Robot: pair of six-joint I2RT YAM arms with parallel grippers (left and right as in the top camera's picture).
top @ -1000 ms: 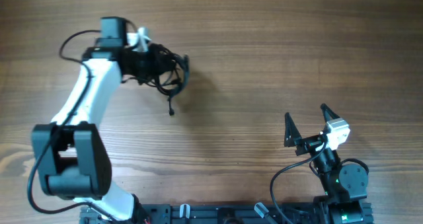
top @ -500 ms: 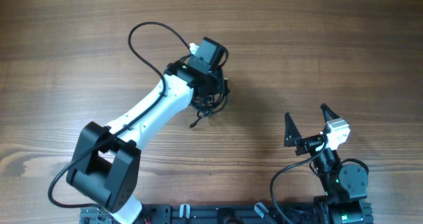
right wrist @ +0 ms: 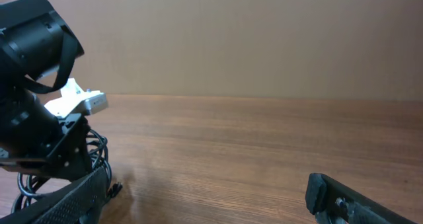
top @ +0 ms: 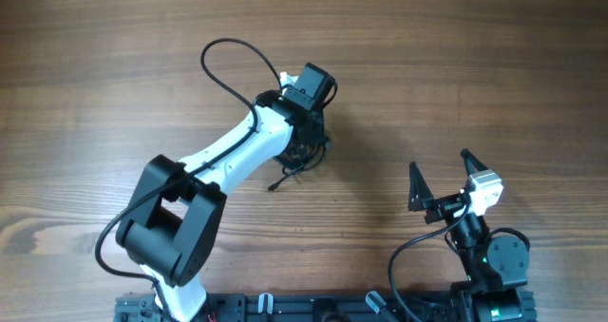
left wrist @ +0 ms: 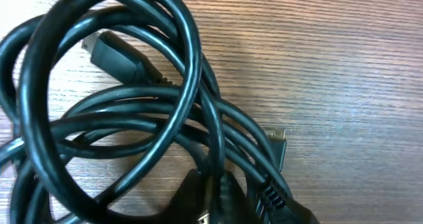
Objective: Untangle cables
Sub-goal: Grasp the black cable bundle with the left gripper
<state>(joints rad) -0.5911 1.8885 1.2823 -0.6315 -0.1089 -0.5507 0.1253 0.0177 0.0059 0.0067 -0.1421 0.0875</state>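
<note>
The cables (top: 309, 154) are a bunch of thin black cords hanging under my left gripper (top: 306, 140) near the middle of the table, with one plug end (top: 273, 184) trailing toward the front left. In the left wrist view the loops (left wrist: 132, 112) fill the left half of the frame just above the wood, with a dark plug (left wrist: 119, 55) and a silver-tipped plug (left wrist: 277, 139), and my left gripper (left wrist: 211, 207) is shut on the strands. My right gripper (top: 442, 181) is open and empty at the front right. The bunch also shows in the right wrist view (right wrist: 99, 148), far left of my right gripper (right wrist: 205, 204).
The left arm's own thicker black wire (top: 228, 56) loops over the table behind the arm. The arm bases and a black rail (top: 323, 308) sit along the front edge. Bare wood (top: 475, 75) lies at the far right.
My left arm has carried the cable bunch from left of the middle of the table rightward and nearer, to the middle. The right arm has not moved.
</note>
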